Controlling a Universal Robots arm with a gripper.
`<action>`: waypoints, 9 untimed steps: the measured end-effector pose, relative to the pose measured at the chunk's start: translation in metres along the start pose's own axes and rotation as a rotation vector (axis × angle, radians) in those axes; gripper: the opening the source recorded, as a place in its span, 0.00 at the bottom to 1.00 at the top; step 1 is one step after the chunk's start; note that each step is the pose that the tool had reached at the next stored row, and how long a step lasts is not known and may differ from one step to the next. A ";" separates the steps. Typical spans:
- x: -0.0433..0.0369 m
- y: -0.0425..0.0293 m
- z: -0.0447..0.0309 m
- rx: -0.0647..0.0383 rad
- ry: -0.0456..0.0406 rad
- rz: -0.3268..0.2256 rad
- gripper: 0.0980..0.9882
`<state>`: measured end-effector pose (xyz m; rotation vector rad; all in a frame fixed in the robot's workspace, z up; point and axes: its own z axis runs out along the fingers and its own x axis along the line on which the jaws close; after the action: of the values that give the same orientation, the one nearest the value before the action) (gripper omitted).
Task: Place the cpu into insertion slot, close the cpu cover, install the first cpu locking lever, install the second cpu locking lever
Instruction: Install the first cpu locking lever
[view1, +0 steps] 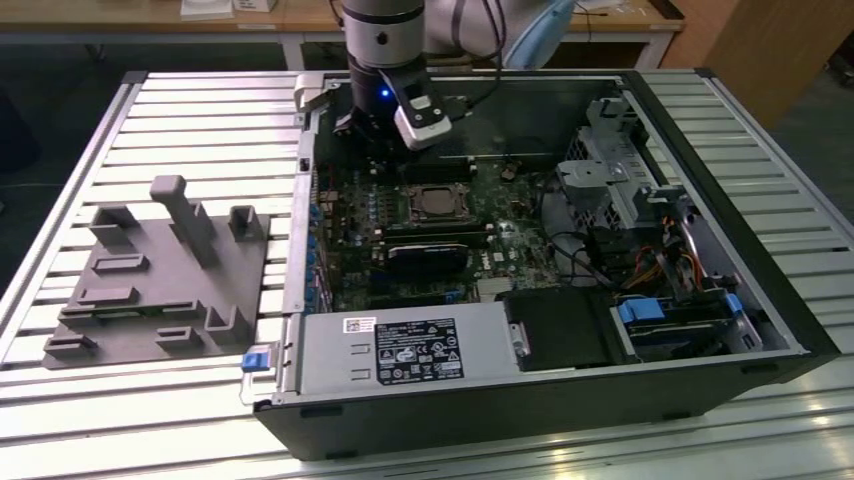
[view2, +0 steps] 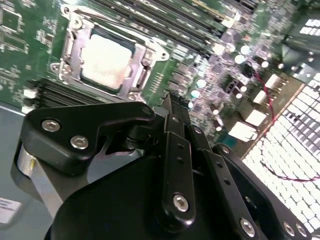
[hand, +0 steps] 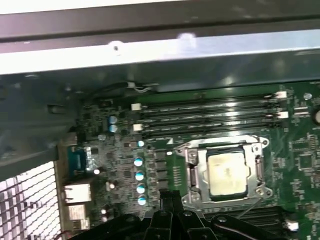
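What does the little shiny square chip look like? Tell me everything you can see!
The cpu is a flat square with a pale silvery-tan metal face. It lies flat and level on the green circuit board. Its face shows through the window of the silver cpu cover, which frames its edges.

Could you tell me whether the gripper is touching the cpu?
Apart: in the second wrist view, bare board shows between the gripper and the cpu.

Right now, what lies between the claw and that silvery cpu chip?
In the first wrist view, just a narrow strip of green circuit board and the silver edge of the cpu cover separate the claw from the cpu.
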<state>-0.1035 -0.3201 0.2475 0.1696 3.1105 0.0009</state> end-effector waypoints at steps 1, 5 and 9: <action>0.0015 -0.0002 -0.0001 0.000 0.0002 0.000 0.01; 0.0053 -0.0005 -0.0001 -0.045 0.0049 0.001 0.01; 0.0066 -0.0008 -0.0002 -0.118 0.0129 0.001 0.01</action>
<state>-0.1101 -0.3201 0.2475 0.1693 3.1116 0.1856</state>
